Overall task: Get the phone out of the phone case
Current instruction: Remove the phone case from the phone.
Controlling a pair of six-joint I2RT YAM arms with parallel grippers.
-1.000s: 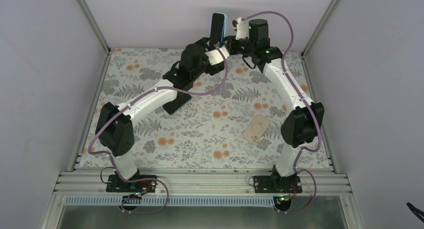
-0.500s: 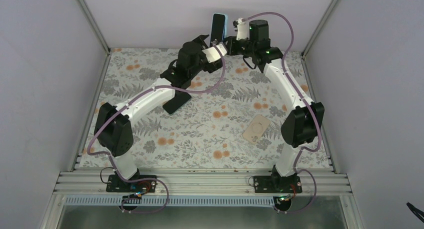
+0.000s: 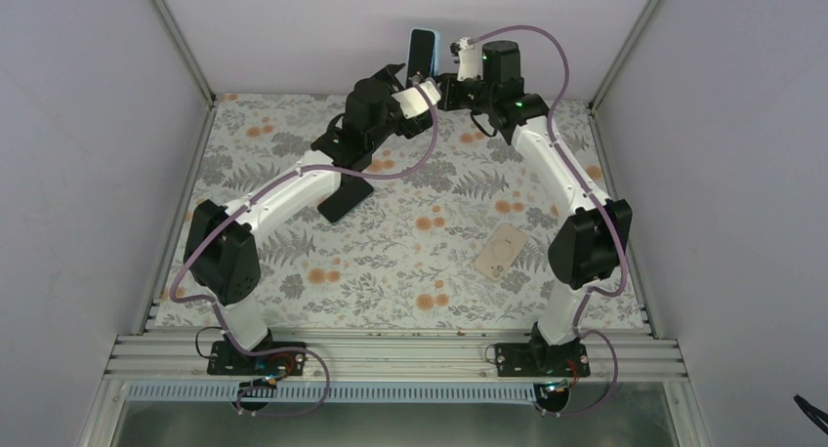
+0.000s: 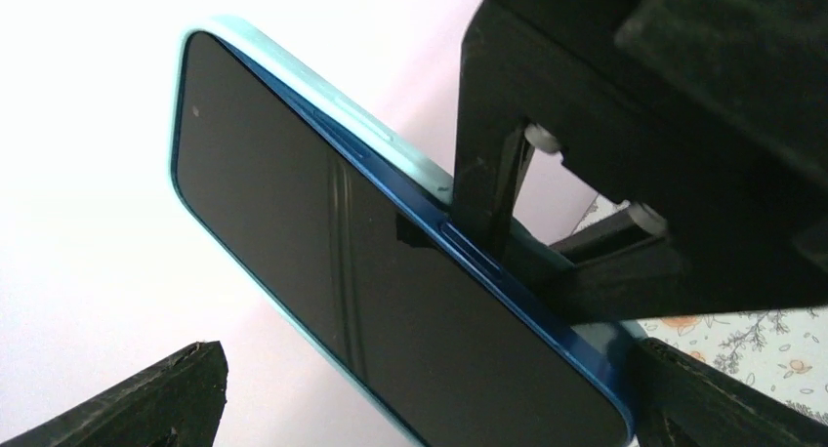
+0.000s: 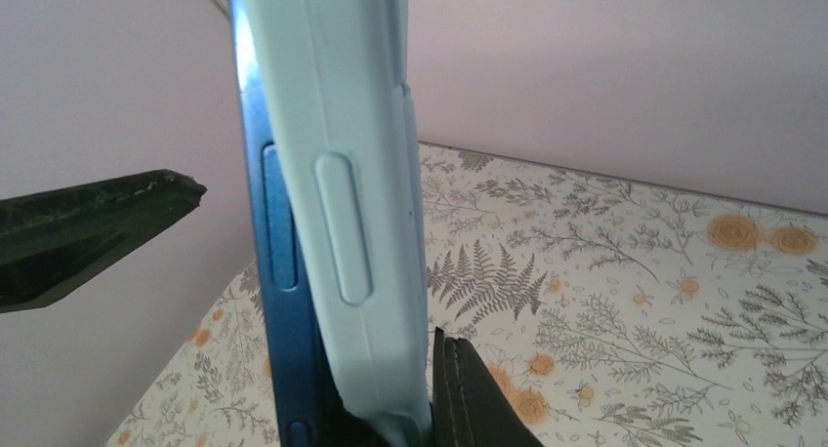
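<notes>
Nearest, a tan card [image 3: 500, 251] lies flat on the flowered table [image 3: 410, 262], right of centre. A black block [image 3: 344, 201] lies further back beside the left arm. Both are well apart from the work.

At the far edge the right gripper [image 3: 439, 80] is clamped tight on the lower end of the phone case [image 5: 351, 174], holding it upright in the air with the phone [image 4: 371, 301] inside. The phone's dark blue side shows beside the case's pale blue wall, so that edge looks partly lifted out (judgement only).

The left gripper [image 3: 400, 79] hangs just beside the screen, jaws wide apart, touching nothing.

Risks:
- the hold is low on one end, so a push near the top could swing or slip the case and drop it on the table
- left jaws closing over case and phone together would pinch them shut
- if the right jaws press on the phone's edge too, it stays locked in
</notes>
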